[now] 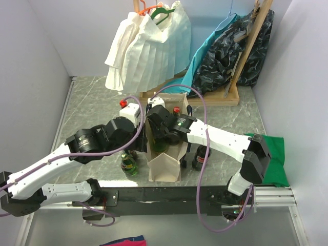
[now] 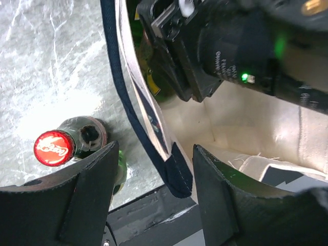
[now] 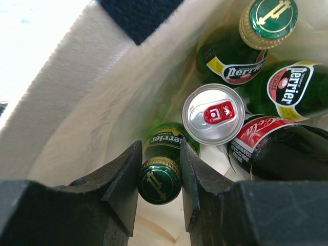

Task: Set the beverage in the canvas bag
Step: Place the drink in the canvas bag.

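Toward the middle of the table's (image 1: pixel 87 97) near edge I see the canvas bag (image 1: pixel 165 166) standing upright with its mouth open, and both of my arms meet over it.

My right gripper (image 3: pixel 160 148) is down inside the bag. Its two fingers are clamped on the top of a green Perrier bottle (image 3: pixel 160 183), one on each side of the gold-and-green cap, and the bottle stands close to the cream wall. Just beside it is a silver can (image 3: pixel 213 114) with a red tab. Past the can are a second Perrier bottle (image 3: pixel 269 20), a third Perrier bottle (image 3: pixel 289 89) and a dark Coca-Cola bottle (image 3: pixel 266 148), all packed together in the bag.

My left gripper (image 2: pixel 154 154) has its jaws apart, straddling the bag's left wall and its navy strap handle (image 2: pixel 128 102). I cannot see either finger pressing on the cloth. Outside that wall, near the table's near edge, a red-capped bottle (image 2: pixel 53 148) stands right next to the outer finger.

On the bag's right side a dark bottle (image 1: pixel 200 158) stands on the table. A white pleated garment (image 1: pixel 148 51) hangs over the far edge.
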Robot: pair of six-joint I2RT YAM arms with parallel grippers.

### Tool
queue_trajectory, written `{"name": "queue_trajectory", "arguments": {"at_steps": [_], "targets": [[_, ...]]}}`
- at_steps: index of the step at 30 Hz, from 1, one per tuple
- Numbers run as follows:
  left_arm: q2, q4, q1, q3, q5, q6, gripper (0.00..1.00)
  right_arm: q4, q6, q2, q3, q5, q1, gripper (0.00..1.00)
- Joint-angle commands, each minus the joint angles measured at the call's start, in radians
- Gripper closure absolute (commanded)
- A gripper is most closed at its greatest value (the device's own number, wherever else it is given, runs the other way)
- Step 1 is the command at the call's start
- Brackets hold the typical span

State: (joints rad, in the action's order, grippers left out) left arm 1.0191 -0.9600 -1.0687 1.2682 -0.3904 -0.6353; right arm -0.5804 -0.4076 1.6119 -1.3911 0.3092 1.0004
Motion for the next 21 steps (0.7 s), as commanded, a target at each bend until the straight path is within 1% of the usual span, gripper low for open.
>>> {"name": "queue_trajectory", "arguments": {"at_steps": [1, 10, 16, 17, 18, 20, 21], "targets": [[-0.022, 0.047, -0.005, 0.04, 0.004, 0.022, 0.34, 0.129, -0.016, -0.023, -0.013, 0.019, -0.011, 1.0], [-0.025, 0.056, -0.005, 0.033, 0.01, 0.029, 0.33, 0.103, -0.008, 0.006, -0.022, 0.011, -0.013, 1.0], [-0.034, 0.061, -0.005, 0.02, 0.012, 0.023, 0.33, 0.111, -0.008, -0.006, -0.013, 0.008, -0.013, 1.0], [-0.036, 0.061, -0.005, 0.019, 0.012, 0.023, 0.33, 0.105, -0.007, -0.006, -0.016, 0.008, -0.013, 0.97], [-0.036, 0.061, -0.005, 0.016, 0.012, 0.025, 0.33, 0.102, -0.007, -0.006, -0.017, 0.011, -0.013, 0.87], [-0.036, 0.063, -0.005, 0.014, 0.012, 0.023, 0.33, 0.099, -0.007, -0.007, -0.022, 0.01, -0.013, 0.82], [-0.037, 0.066, -0.007, 0.013, 0.013, 0.023, 0.33, 0.099, -0.005, -0.009, -0.023, 0.011, -0.013, 0.77]]}}
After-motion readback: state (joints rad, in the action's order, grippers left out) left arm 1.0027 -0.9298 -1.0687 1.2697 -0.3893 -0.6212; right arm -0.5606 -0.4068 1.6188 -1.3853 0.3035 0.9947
